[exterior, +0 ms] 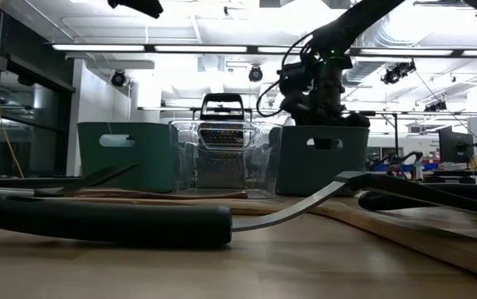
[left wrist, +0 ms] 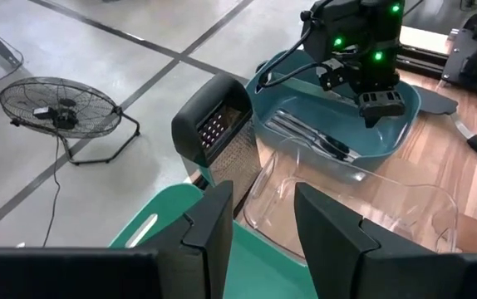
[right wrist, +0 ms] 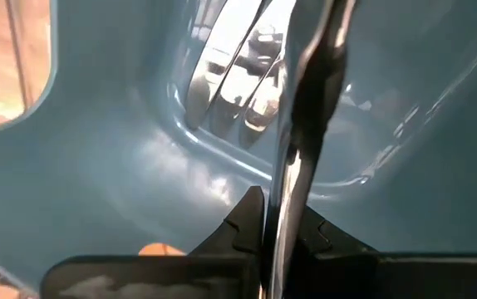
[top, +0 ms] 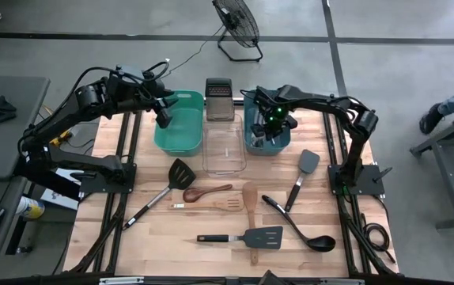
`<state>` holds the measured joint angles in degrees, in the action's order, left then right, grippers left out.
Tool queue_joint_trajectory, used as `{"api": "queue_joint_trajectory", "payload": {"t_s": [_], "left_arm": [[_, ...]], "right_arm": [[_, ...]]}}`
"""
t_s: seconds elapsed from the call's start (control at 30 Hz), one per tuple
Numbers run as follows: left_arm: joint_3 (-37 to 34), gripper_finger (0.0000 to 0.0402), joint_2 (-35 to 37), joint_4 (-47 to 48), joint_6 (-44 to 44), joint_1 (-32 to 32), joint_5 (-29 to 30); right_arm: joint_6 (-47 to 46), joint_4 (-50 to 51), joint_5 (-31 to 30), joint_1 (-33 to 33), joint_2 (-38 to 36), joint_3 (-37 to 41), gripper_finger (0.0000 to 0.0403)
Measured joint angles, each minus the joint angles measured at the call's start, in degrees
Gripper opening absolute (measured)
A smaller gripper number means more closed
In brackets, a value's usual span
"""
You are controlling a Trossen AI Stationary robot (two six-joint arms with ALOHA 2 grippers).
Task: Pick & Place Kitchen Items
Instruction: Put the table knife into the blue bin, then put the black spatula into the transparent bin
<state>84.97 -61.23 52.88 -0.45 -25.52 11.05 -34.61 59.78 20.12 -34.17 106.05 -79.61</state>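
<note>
seven utensils [top: 250, 207] loose on table [top: 172, 245] — grater [top: 218, 99] behind clear tub [top: 225, 149].

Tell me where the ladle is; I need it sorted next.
In the high view the ladle lies on the table's front right part, bowl toward the front-right corner, right of the black turner and below the grey spatula.

Grater [top: 218, 98], three tubs, floor fan [top: 238, 28]
</note>
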Motion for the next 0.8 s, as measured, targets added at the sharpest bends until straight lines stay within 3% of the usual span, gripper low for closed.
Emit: {"api": "queue_joint_trajectory", "payload": {"t_s": [0.43, 0.8], "left_arm": [[0.0, 0.0127, 1.4, 0.0, -1.3, 0.0, 0.0], [0.0, 0.0127, 2.6, 0.0, -1.9, 0.0, 0.2]], "right_arm": [[0.0, 0.4, 2.3, 0.0, -0.1, 0.0, 0.0019], [-0.3, 0.3, 0.6, 0.1, -0.6, 0.1, 0.0131]]}}
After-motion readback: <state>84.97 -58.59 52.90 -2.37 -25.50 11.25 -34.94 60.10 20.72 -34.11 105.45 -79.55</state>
